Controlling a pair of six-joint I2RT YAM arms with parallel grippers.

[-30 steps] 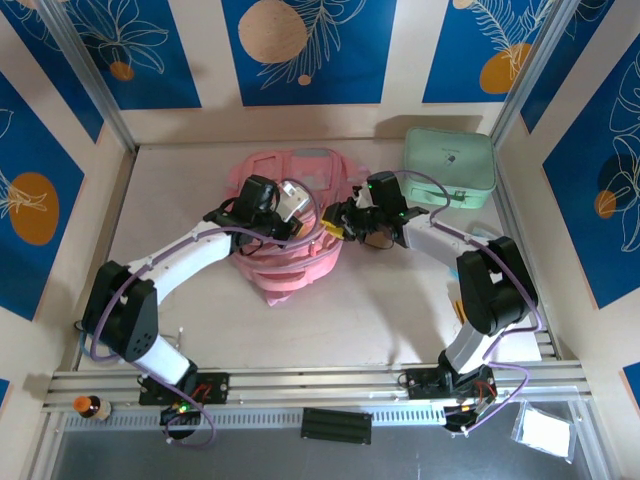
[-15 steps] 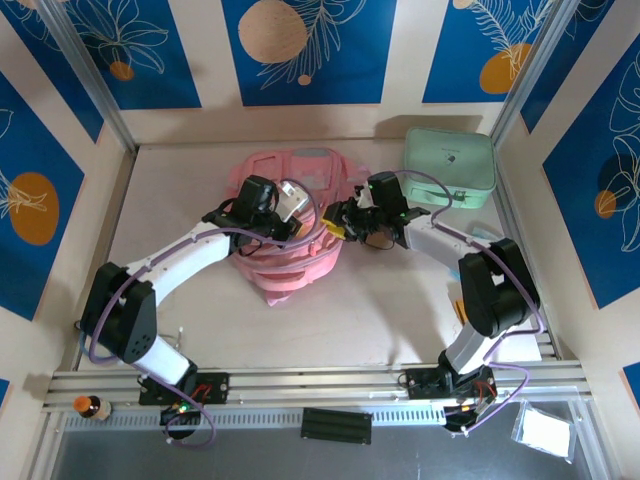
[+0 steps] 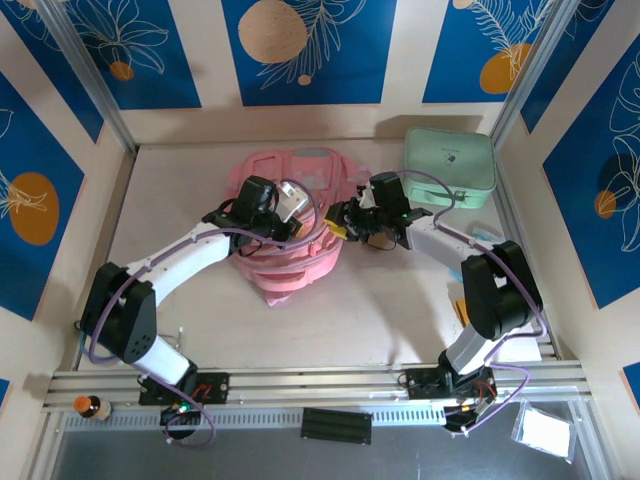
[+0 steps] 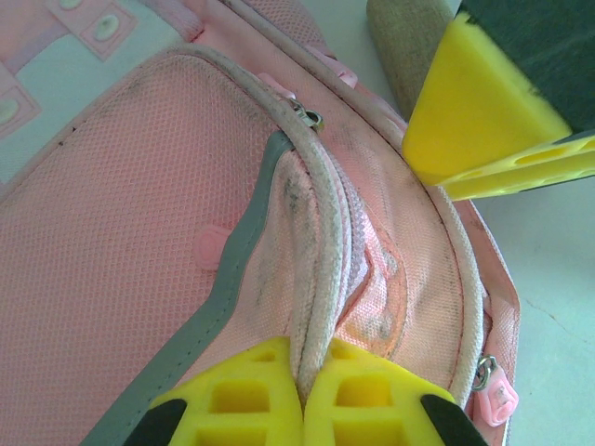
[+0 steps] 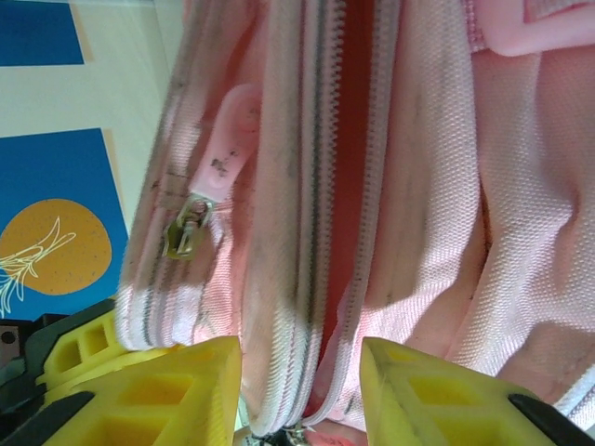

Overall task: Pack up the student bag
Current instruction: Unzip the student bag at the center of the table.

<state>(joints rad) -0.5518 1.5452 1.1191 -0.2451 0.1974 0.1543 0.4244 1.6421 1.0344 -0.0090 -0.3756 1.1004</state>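
Note:
The student bag (image 3: pixel 300 172), a soft pink backpack, lies in the middle of the table between both arms. My left gripper (image 3: pixel 296 230) is shut on a pale corded seam (image 4: pixel 321 279) at the bag's edge, beside a grey strip (image 4: pixel 244 251). My right gripper (image 3: pixel 340 222) stands open at the bag's right side. Its yellow fingers (image 5: pixel 409 390) straddle a partly open zip (image 5: pixel 346 186) with red lining showing inside. A pink zip pull (image 5: pixel 223 149) hangs left of it. The right gripper's yellow finger (image 4: pixel 483 111) shows in the left wrist view.
A mint green hard case (image 3: pixel 449 166) sits at the back right, close behind the right arm. A small brown bottle (image 3: pixel 88 406), a black block (image 3: pixel 336 425) and a clear packet (image 3: pixel 546 432) lie beyond the front rail.
The right gripper has shifted slightly at the bag's right edge. The left arm and the bag have stayed put.

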